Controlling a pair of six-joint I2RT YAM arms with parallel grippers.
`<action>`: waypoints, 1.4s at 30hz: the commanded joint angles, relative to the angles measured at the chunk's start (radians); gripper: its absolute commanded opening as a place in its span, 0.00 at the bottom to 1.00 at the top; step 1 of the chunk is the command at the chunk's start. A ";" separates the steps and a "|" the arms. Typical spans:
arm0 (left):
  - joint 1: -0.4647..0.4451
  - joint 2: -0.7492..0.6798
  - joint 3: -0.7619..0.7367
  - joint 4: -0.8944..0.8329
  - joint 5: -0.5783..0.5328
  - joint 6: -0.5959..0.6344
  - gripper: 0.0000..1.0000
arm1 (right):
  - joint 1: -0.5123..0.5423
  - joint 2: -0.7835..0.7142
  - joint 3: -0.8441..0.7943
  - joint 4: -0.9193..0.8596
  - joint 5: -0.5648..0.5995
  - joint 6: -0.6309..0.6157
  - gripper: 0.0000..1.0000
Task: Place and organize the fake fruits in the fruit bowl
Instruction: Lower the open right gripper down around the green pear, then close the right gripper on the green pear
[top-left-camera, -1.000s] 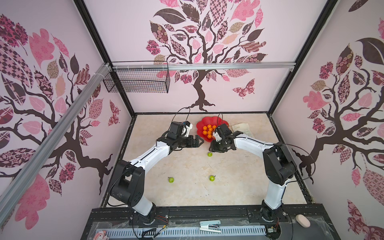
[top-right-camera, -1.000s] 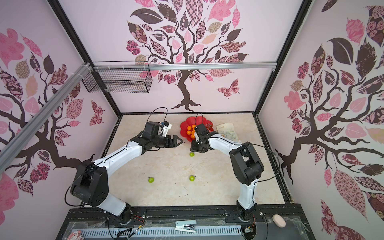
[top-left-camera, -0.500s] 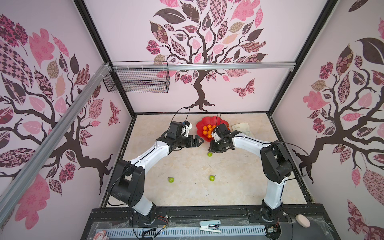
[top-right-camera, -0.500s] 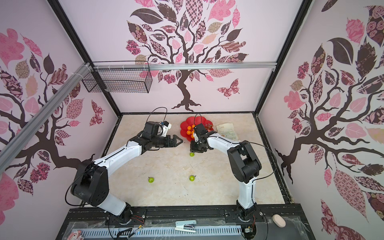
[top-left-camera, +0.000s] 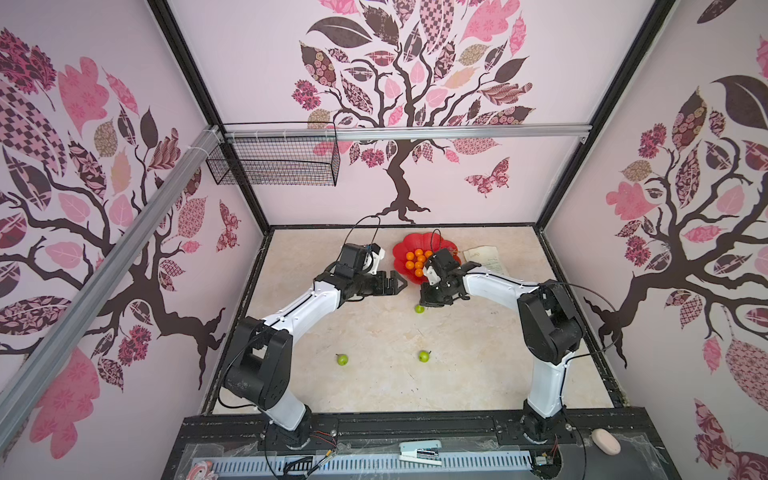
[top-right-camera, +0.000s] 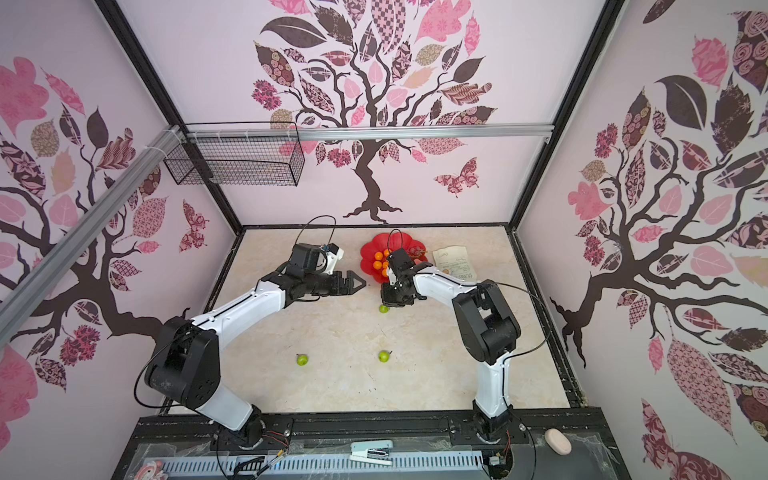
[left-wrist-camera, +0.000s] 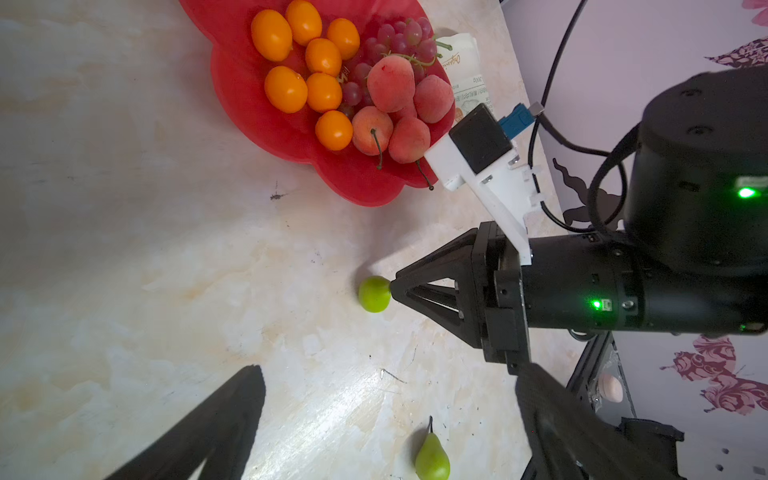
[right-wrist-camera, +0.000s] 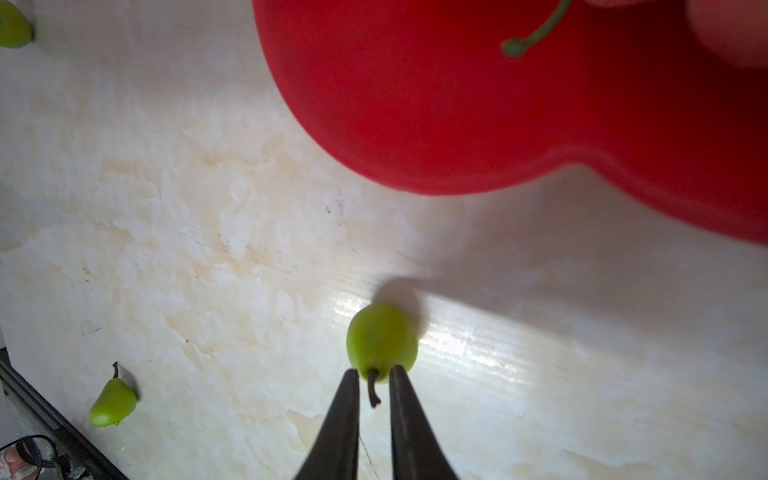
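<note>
- The right tool (right-wrist-camera: 372, 376) points at a green pear (right-wrist-camera: 381, 336) that lies on the worktop (right-wrist-camera: 166, 208), just beside the rim of the fruit bowl (right-wrist-camera: 457, 104).
- Its jaws are narrow, one on each side of the brown stem; I cannot tell if they already pinch.
- The pear's long axis runs in line with this tool, stem end toward it, the bowl beyond.
- The left tool (top-left-camera: 399, 284) is wide and empty, less near.

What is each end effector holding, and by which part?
Nothing. The right end effector straddles the stem of the green pear, jaws narrow but not touching it; the pear lies on the table. The left end effector is open, empty.
</note>
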 joint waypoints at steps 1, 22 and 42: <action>0.002 0.014 0.043 -0.004 -0.007 0.019 0.98 | 0.004 0.041 0.053 -0.021 0.008 -0.013 0.15; 0.009 0.046 0.062 0.003 0.017 0.038 0.98 | 0.005 -0.071 0.074 -0.030 0.056 -0.048 0.03; -0.013 0.092 0.092 -0.025 0.091 0.062 0.98 | 0.005 0.003 0.108 -0.116 0.034 -0.070 0.32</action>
